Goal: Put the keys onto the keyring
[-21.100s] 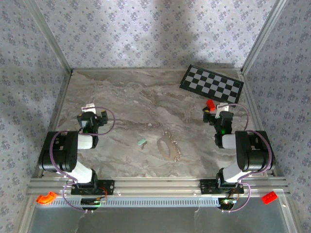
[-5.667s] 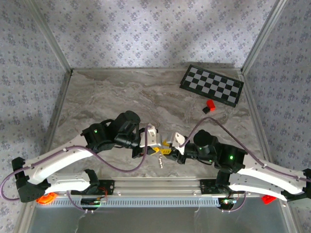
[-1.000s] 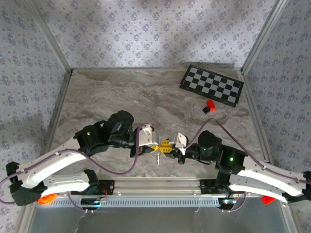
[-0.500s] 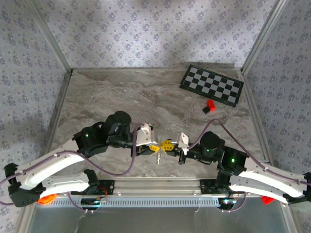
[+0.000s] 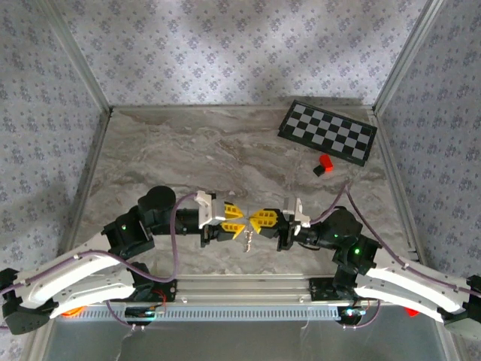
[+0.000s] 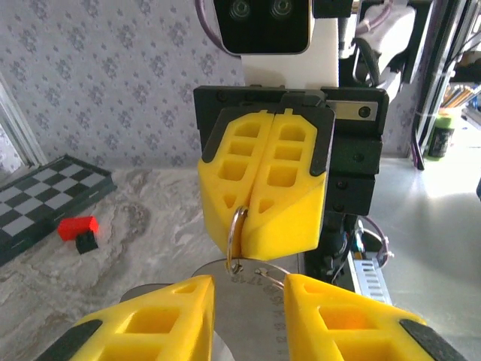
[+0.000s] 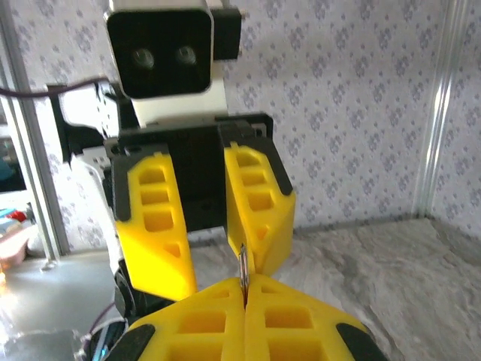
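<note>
Marble tabletop (image 5: 188, 143), left gripper (image 5: 234, 216) now parted, drawn back, right gripper (image 5: 259, 219) clamped on keyring (image 6: 236, 235).

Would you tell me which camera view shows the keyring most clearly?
The left wrist view: the keyring pokes out of the shut right tool, its loop facing the lens. The right wrist view shows it edge-on; the top view, a tiny dangling glint.

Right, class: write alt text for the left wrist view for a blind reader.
The right gripper, facing the camera, is shut on the thin silver loop of the keyring. The left gripper stands open below it. A checkerboard and red block lie on the table at left.
</note>
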You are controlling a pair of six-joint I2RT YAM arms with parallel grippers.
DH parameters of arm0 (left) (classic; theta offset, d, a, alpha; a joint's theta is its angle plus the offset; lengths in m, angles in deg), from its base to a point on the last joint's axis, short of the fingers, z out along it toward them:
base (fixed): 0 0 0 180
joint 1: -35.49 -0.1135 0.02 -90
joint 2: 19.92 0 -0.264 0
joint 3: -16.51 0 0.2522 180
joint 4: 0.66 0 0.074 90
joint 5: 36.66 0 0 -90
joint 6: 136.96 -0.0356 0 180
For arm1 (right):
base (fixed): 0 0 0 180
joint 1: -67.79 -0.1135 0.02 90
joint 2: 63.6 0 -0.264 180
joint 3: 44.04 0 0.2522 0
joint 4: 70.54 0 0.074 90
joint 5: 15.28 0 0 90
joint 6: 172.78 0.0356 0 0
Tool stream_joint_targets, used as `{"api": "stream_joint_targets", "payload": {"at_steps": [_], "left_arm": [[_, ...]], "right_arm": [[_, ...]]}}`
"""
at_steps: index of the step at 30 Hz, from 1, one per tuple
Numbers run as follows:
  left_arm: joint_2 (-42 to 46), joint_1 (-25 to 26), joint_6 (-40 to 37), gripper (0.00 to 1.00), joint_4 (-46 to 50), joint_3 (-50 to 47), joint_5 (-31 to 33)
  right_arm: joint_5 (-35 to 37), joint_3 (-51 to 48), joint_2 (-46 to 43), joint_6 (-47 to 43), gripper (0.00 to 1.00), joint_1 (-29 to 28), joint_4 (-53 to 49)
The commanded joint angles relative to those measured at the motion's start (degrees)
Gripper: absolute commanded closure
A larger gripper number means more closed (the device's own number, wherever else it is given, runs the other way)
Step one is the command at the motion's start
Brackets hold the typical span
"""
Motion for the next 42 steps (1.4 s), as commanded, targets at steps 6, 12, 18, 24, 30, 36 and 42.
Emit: {"api": "stream_joint_targets", "payload": {"at_steps": [6, 12, 18, 24, 30, 36, 42], "left_arm": [[0.3, -0.1, 4.8, 0.73, -14.1, -2.5, -0.4], [0.2, -0.2, 5.8, 0.76, -17.1, -2.6, -1.7], [-0.3, -0.2, 6.2, 0.78, -17.4, -2.2, -2.7], [-1.0, -0.2, 6.6, 0.8, -18.6, -2.4, -3.3], [-1.5, -0.1, 6.8, 0.84, -18.8, -1.9, -4.2], [-1.5, -0.1, 6.6, 0.89, -17.9, -1.7, -4.1], [-1.4, -0.1, 6.7, 0.9, -17.2, -1.4, -4.2]], "right_arm": [[-3.0, -0.9, -0.5, 3.7, 1.0, 0.5, 9.7], [-3.5, -1.1, -0.4, 3.9, 1.0, 0.7, 10.3], [-3.9, -1.2, -0.3, 4.3, 1.0, 0.8, 11.1], [-4.1, -1.5, 0.1, 5.0, 1.0, 1.0, 12.6], [-4.5, -1.4, 0.9, 5.2, 1.0, 1.2, 13.1], [-4.6, -1.6, 0.8, 5.8, 1.0, 1.6, 13.9], [-5.1, -1.6, 0.9, 6.4, 1.0, 2.1, 14.9]]}}
